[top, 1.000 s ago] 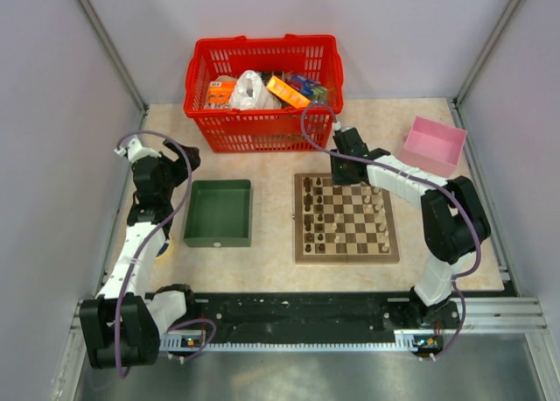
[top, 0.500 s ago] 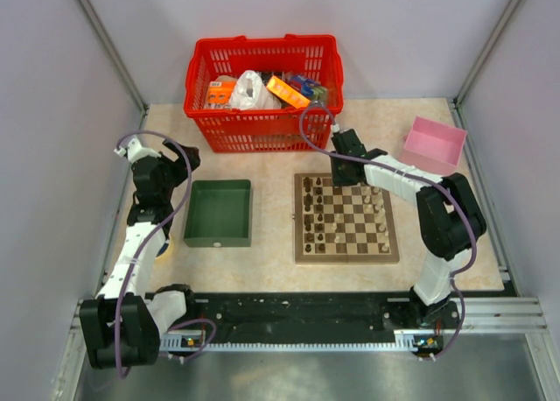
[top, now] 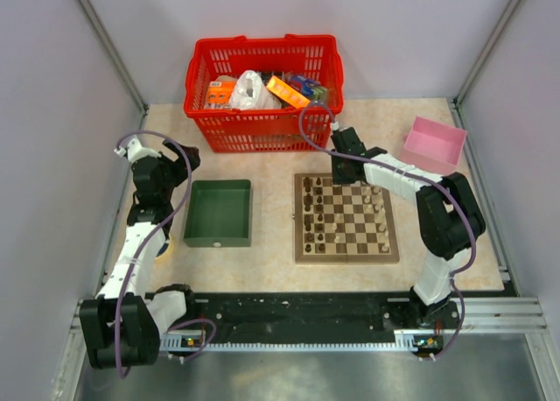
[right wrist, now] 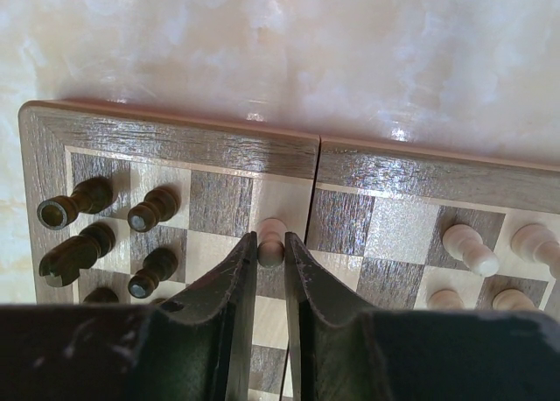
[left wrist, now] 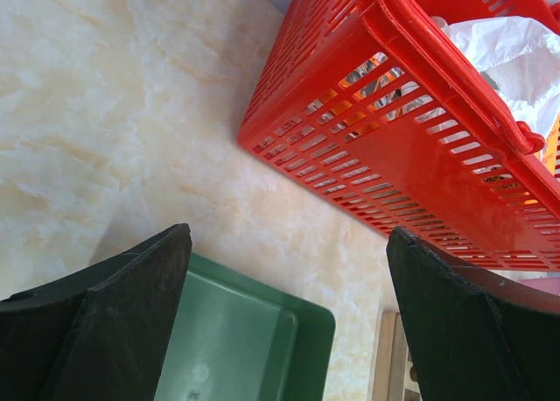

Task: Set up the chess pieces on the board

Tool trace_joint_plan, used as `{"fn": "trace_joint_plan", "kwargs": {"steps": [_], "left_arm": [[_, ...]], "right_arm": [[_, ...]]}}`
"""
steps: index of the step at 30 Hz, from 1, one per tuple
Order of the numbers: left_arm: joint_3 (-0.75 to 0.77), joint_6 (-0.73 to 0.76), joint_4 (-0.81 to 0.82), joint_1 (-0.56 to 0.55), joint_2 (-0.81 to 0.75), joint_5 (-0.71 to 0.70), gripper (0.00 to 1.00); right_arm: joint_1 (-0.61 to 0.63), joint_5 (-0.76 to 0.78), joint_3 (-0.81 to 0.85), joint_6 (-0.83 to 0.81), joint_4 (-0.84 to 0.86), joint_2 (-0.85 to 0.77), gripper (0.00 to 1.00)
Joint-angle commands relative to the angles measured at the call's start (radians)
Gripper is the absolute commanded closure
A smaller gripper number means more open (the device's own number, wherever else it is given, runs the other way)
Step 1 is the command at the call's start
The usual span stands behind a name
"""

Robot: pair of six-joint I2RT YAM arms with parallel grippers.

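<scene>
Right claw (right wrist: 269, 242) narrowed onto pale piece (right wrist: 271, 229).

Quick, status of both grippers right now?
Left gripper: open, holding nothing.
Right gripper: closed on a pale chess piece.

on the board (right wrist: 175, 143)'s far row, the pale piece (right wrist: 271, 229) has its top between the right gripper (right wrist: 270, 243)'s fingertips; its base shows just beyond them. the board itself runs off the right edge and under the gripper's body. seen from above, the chess pieces (top: 319, 215) on the board are too small to name. left of the board, the green tray (left wrist: 262, 331) is partly covered by the left gripper (left wrist: 289, 235)'s fingers (left wrist: 131, 313), and the red basket (left wrist: 394, 156) is cropped.
</scene>
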Motion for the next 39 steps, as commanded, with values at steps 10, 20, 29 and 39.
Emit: {"fn": "trace_joint_plan", "kwargs": {"steps": [10,20,29,39], "left_arm": [[0.022,0.01,0.026,0.009,0.009,0.011,0.01],[0.007,0.0,0.027,0.009,-0.019,0.021,0.01],[-0.004,-0.008,0.017,0.009,-0.054,0.029,0.01],[-0.025,-0.023,0.046,0.009,-0.048,0.043,0.01]], "right_arm": [[0.005,-0.003,0.021,-0.009,-0.015,-0.072,0.87],[0.006,0.015,-0.09,-0.006,-0.046,-0.251,0.87],[0.006,0.058,-0.221,0.013,-0.103,-0.429,0.87],[0.005,0.077,-0.353,0.072,-0.176,-0.564,0.87]]}}
